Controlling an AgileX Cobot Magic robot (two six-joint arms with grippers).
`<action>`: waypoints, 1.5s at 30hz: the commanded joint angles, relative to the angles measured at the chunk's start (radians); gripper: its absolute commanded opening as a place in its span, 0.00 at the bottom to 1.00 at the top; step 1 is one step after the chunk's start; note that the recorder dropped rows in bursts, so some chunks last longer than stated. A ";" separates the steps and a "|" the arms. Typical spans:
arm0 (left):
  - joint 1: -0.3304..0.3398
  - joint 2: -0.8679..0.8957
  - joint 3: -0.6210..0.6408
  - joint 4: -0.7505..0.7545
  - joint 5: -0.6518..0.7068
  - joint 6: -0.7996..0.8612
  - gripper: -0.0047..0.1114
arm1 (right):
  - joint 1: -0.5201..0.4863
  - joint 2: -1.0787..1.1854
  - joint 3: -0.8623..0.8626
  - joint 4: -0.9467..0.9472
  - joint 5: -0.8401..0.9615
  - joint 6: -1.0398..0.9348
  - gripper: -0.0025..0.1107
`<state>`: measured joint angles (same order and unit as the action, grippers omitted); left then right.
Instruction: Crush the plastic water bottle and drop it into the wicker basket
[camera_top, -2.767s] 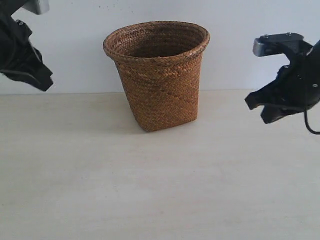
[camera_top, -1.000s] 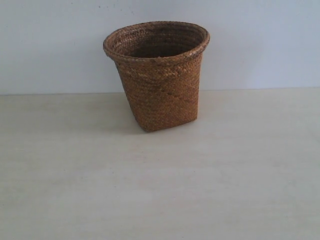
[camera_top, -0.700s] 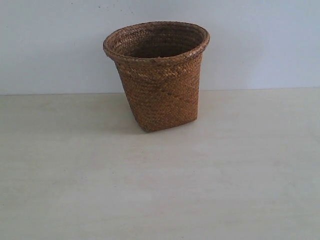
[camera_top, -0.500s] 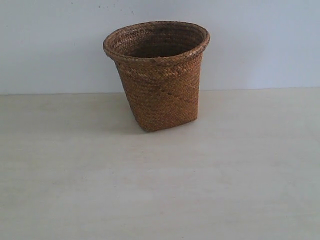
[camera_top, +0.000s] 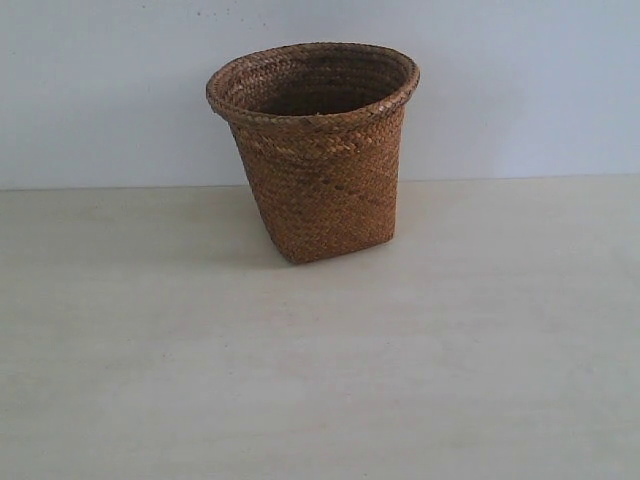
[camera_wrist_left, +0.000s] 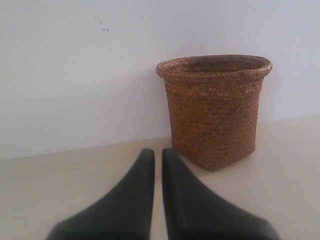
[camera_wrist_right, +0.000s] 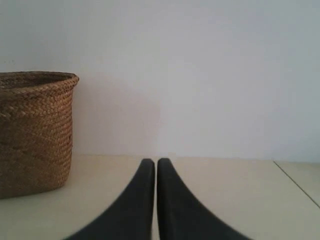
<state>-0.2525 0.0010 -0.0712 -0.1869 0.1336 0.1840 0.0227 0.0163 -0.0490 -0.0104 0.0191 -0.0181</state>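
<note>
The wicker basket (camera_top: 315, 150) stands upright near the back of the pale table, brown, with a flared round rim. It also shows in the left wrist view as the wicker basket (camera_wrist_left: 215, 110) and, partly, in the right wrist view as the wicker basket (camera_wrist_right: 35, 132). The plastic water bottle is out of view in every frame. My left gripper (camera_wrist_left: 157, 152) is shut with nothing between its black fingers, well above the table and short of the basket. My right gripper (camera_wrist_right: 156, 162) is shut and empty too, off to the basket's side. Neither gripper appears in the exterior view.
A plain white wall (camera_top: 520, 90) rises right behind the basket. The pale tabletop (camera_top: 320, 380) stretches in front of it. A seam or edge line in the table (camera_wrist_right: 297, 182) shows in the right wrist view.
Both arms, which hung at the left and right edges of the exterior view 2.8 s ago, have left that view. Nothing has changed in that view over the last second.
</note>
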 joint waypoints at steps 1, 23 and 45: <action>0.002 -0.001 0.025 -0.011 -0.020 0.000 0.08 | -0.003 -0.005 0.003 0.001 0.011 -0.006 0.02; 0.002 -0.001 0.034 0.052 -0.018 -0.081 0.08 | -0.003 -0.005 0.003 0.001 0.011 -0.006 0.02; 0.164 -0.001 0.071 0.154 0.139 -0.203 0.08 | -0.003 -0.005 0.003 0.001 0.011 -0.004 0.02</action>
<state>-0.1193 0.0010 -0.0035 -0.0376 0.2328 -0.0106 0.0227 0.0163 -0.0470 -0.0104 0.0300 -0.0198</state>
